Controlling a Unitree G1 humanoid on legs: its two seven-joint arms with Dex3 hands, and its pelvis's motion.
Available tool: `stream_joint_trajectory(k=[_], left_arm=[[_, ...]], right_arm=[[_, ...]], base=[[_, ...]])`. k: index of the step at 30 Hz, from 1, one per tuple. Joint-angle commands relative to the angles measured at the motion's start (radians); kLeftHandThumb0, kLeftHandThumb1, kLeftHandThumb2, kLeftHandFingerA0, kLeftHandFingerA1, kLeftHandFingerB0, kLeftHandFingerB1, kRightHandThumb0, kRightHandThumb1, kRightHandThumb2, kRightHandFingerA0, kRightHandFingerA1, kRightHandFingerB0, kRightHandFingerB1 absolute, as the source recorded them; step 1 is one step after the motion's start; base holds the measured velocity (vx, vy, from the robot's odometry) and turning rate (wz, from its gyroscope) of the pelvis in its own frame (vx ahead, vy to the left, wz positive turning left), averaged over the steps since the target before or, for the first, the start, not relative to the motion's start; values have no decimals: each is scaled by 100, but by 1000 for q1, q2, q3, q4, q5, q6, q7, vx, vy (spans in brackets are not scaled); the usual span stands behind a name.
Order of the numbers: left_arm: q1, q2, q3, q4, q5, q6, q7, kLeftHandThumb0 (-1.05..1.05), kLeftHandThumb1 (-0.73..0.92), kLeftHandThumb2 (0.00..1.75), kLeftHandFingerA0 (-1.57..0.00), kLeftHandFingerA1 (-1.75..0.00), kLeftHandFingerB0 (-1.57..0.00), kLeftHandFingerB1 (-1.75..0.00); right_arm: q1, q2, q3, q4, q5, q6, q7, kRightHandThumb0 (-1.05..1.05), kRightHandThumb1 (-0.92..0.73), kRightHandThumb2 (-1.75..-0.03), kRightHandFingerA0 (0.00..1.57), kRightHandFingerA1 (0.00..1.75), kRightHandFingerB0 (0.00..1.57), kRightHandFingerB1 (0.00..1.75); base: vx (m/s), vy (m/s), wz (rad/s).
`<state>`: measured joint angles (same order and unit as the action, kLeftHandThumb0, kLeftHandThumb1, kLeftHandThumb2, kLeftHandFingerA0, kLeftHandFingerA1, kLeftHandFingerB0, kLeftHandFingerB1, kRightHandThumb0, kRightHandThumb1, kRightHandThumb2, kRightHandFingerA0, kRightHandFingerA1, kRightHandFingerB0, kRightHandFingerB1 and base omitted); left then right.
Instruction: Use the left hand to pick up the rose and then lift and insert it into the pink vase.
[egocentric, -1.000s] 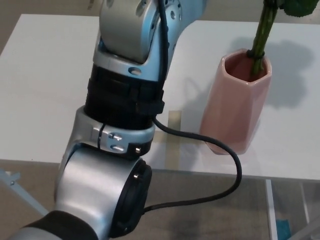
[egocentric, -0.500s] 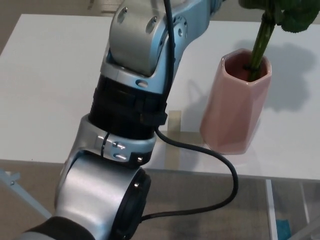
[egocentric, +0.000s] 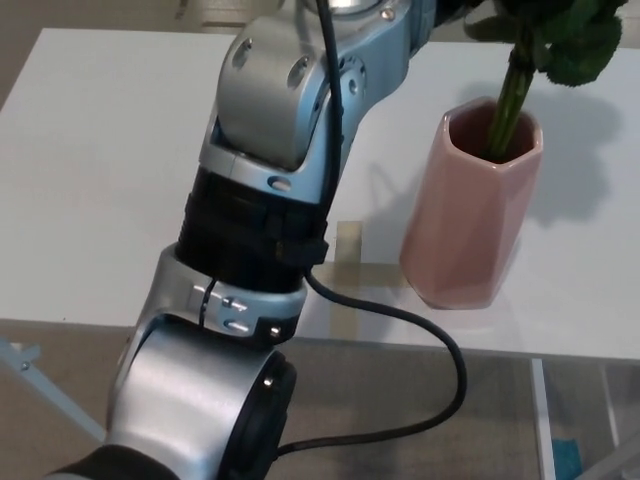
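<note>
Nearest the camera, the robot's left arm (egocentric: 250, 260) fills the lower left and middle of the head view: a rounded silver joint at the bottom, a black band above it, then a silver-blue segment rising toward the top edge. A black cable (egocentric: 400, 320) loops out from the arm's black band, sags below the front edge of the table, and curves back toward the bottom joint.

The white table (egocentric: 90, 180) lies behind the arm. A strip of tan tape (egocentric: 345, 245) sits on the table, to the left of the pink vase (egocentric: 470, 215) and partly hidden by the arm.

The pink vase stands upright on the table near its front edge, to the right of the arm and apart from it. The rose (egocentric: 510, 95) has its green stem inside the vase mouth, leaning toward the far right, with dark green leaves spreading above the vase at the top edge of the picture. The bloom itself is cut off by the frame.

The left hand is out of the picture beyond the top edge, so whether it is clenched, released or grasping the stem cannot be told. The right hand does not show.
</note>
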<state>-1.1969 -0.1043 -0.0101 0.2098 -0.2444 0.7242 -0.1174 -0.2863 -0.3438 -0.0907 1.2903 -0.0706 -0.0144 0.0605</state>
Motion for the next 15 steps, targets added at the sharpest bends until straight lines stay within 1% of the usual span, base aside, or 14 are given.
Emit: stream_joint_trajectory(k=[1,11,12,13,14,15], left_arm=[[28,-13,4,-18,-2,-7,8,-17,84,66,-94,-134,-82,-87],[86,-11,-20,-50,7,-16,-7,-17,84,66,-93,-134,-82,-87],[94,-7,-24,-57,8,-15,-9,-18,84,66,-96,-133,-84,-80],[105,-1,-32,-70,9,-9,-16,-21,81,64,-107,-104,-85,-52],[116,6,-40,-83,9,-3,-23,-21,81,64,-107,-104,-85,-52],[122,20,-52,-84,9,2,-41,-27,73,62,-100,-57,-70,-44]], right_arm=[[5,-9,4,4,-9,-1,3,-39,-55,-95,61,66,45,58],[-1,-8,-8,5,4,7,7,-39,-55,-94,60,66,43,57],[-1,-7,-5,5,1,6,6,-39,-55,-94,60,66,43,57],[-2,-7,-2,6,-2,6,5,-40,-55,-94,60,66,44,57],[-2,-8,0,6,-5,6,3,-40,-55,-94,60,66,44,57],[-3,-8,3,5,-8,6,3,-40,-55,-94,60,66,44,57]], base=[[0,0,0],[0,0,0],[0,0,0],[0,0,0],[0,0,0],[0,0,0]])
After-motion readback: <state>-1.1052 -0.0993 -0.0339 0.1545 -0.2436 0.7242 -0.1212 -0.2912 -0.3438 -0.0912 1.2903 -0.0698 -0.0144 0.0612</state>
